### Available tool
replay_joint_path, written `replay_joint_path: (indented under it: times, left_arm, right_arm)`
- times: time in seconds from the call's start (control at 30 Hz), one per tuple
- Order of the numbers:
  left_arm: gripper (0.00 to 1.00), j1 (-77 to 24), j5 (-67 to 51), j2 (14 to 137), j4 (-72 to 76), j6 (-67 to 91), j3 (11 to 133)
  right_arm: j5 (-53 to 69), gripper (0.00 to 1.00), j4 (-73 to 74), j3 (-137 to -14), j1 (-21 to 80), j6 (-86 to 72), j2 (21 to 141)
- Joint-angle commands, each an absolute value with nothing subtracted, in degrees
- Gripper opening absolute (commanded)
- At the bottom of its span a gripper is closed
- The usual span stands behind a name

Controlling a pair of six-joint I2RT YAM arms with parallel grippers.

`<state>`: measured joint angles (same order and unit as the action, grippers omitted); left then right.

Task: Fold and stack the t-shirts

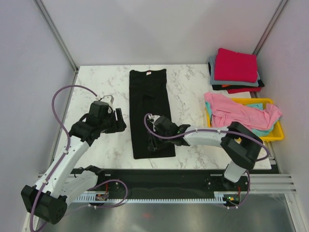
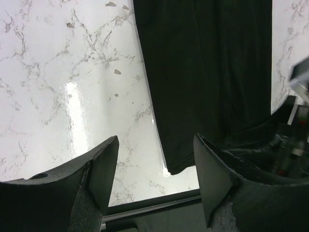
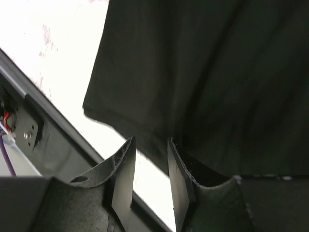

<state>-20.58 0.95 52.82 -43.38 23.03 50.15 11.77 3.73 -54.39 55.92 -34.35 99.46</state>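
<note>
**Hem first:** The right gripper [image 3: 149,145], its two fingers a narrow gap apart and pinching nothing the wrist view can show, hangs low over the near hem of a black cotton t-shirt [image 1: 147,96] already folded lengthwise into a long strip. The hem's edge lies right under the fingertips, with white table showing just behind it, toward the arm bases. The right arm reaches in from its base with the elbow raised, the forearm stretched leftward and the wrist turned down at the cloth.

The left gripper [image 1: 120,121] is released and spread wide, with nothing between its fingers. It hovers over the bare white marble-patterned table [image 1: 188,87], and the strip's left edge runs just to its right. That arm climbs from its base in a bend, wrist tipped toward the tabletop.

With the sides apparently turned in, the step in hand looks like the crosswise fold, taking the hem up toward the collar. That would call for the right fingers to drop and close through every layer. The left would need to slide right onto the other hem corner, and then both would lift and carry away from the bases together so the strip does not skew.

Farther to the right of the right hand, a crumpled pink t-shirt [image 1: 231,111] spills over a yellow plastic tray [image 1: 277,133]. Beyond it sits a stack of folded shirts topped by a red t-shirt [image 1: 235,65].
</note>
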Motion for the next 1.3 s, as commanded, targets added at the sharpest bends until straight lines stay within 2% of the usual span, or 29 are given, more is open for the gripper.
replay_joint_path:
  times: [0.0,0.1,0.17,0.2,0.23,0.3,0.33,0.43,0.67,0.87,1.0,1.07,1.2,1.27]
  left_arm:
    - [0.71,-20.3,0.35,53.17,-41.57,21.71,49.57]
    - [0.7,-20.39,-1.4,54.49,-41.57,22.15,49.66]
    - [0.7,-20.48,-3.16,55.19,-41.57,23.46,49.4]
    - [0.7,-20.83,-4.21,55.54,-41.49,25.55,49.05]
    - [0.7,-21.44,-4.83,55.89,-41.05,26.97,48.17]
    - [0.7,-24.5,-4.57,56.95,-40.17,31.71,46.68]
    - [0.71,-26.44,-4.74,57.56,-37.9,34.95,44.23]
    - [0.72,-27.86,-9.2,57.66,-31.92,39.1,37.46]
    - [0.72,-28.21,-8.97,58.18,-27.51,42.71,31.56]
    - [0.6,-28.91,-10.11,59.15,-26.81,44.38,28.74]
    - [0.55,-29.7,-11.16,57.57,-24.96,45.88,24.19]
    - [0.55,-30.32,-11.43,57.13,-24.35,46.84,22.95]
    - [0.56,-32.34,-11.25,55.73,-23.82,48.34,21.36]
    - [0.56,-33.22,-10.99,55.9,-23.64,48.95,21.27]
  right_arm:
    - [9.41,0.41,5.79,-49.94,55.9,-33.92,89.49]
    - [8.7,0.45,7.99,-48.08,55.81,-34.19,82.72]
    - [6.95,0.5,10.79,-47.55,55.81,-33.93,78.17]
    - [5.99,0.55,11.85,-47.46,55.81,-33.93,76.74]
    - [2.67,0.66,13.17,-47.03,55.81,-33.66,75.25]
    - [-1.3,0.77,17.13,-45.02,54.94,-34.01,71.03]
    - [-2.97,0.86,18.53,-43.96,53.28,-34.54,68.84]
    - [-1.68,0.91,19.25,-38.95,50.28,-35.5,66.36]
    - [-0.09,0.91,17.14,-32.88,47.81,-36.91,66.0]
    - [2.72,0.87,11.87,-30.59,47.02,-37.88,71.26]
    - [4.65,0.78,9.76,-30.15,47.11,-38.58,74.44]
    - [5.36,0.74,9.14,-29.88,47.02,-39.11,74.44]
    - [7.38,0.6,7.82,-28.83,47.02,-40.69,74.35]
    - [8.78,0.58,6.6,-28.04,47.11,-41.31,74.79]
